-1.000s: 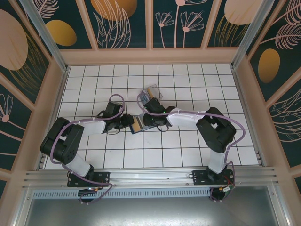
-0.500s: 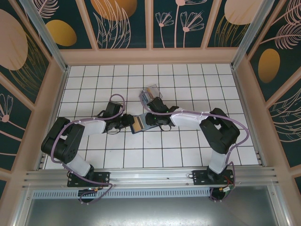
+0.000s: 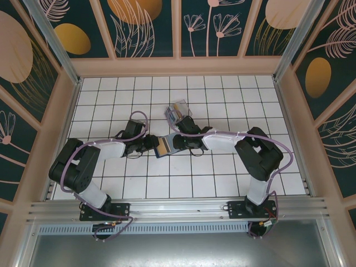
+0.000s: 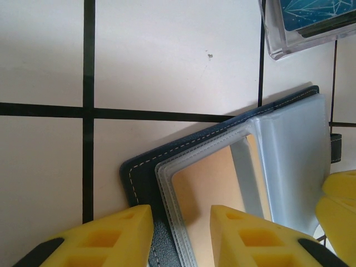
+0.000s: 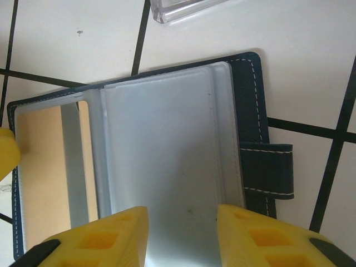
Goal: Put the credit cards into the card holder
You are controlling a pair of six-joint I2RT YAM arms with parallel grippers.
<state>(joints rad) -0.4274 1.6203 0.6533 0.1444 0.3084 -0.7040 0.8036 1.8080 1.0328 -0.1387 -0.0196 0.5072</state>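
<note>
Tan-gold card: inside a clear sleeve of the open dark blue wallet, partly under one tip of the left fingers.
Blue patterned card: standing in the clear plastic card holder, beyond the left fingers and apart from the wallet.
Wallet: flat on the white tiled table, its corner in the gap between the left fingers.
Left fingers: released, parted, clamping nothing.
Right fingers: released, parted over the frosted sleeve pages; the wallet's strap tab lies to their right.
</note>
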